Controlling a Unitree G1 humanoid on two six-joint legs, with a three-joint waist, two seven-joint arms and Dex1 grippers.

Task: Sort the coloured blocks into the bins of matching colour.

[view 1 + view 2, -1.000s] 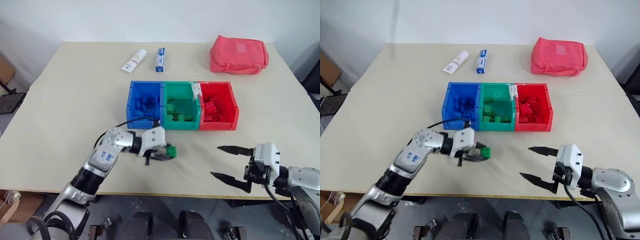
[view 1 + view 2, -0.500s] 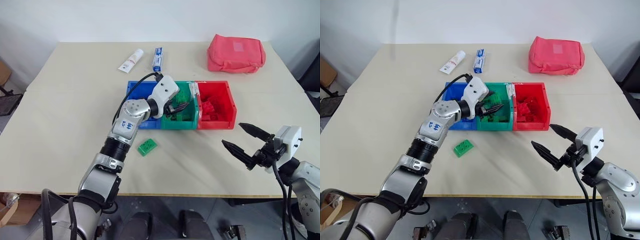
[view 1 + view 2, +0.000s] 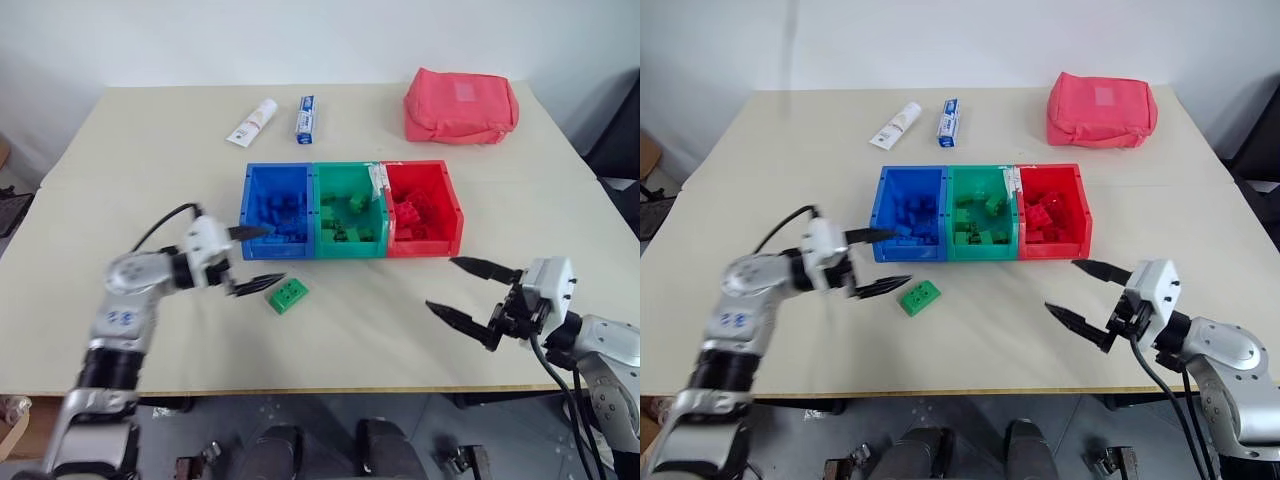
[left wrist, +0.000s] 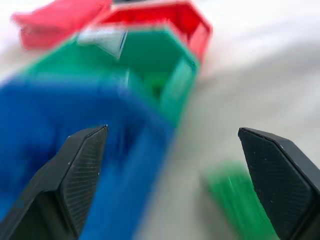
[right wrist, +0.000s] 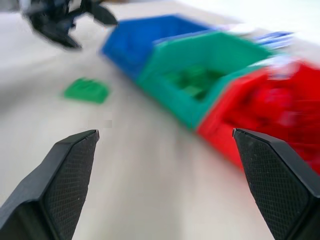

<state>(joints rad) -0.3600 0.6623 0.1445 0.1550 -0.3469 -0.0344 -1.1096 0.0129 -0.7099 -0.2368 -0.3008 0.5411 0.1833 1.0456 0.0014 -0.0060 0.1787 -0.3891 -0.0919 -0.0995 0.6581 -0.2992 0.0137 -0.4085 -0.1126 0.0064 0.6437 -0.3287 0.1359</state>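
Green block (image 3: 287, 295) lies just beside the level left gripper's (image 3: 252, 259) empty, spread jaws.

even, bright, diffuse light falls on the table (image 3: 150, 180), leaving only soft shadows. the head views are sharp except the smeared left arm. both wrist views are strongly motion-blurred, the bins (image 4: 150, 75) streaked.

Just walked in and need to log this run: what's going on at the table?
The robot is sorting toy bricks into three joined bins: blue bin, green bin and red bin, each already holding bricks of its colour. One green block lies loose on the table in front of the blue bin. The left claw is open beside it, holding nothing. The right claw is open and empty.
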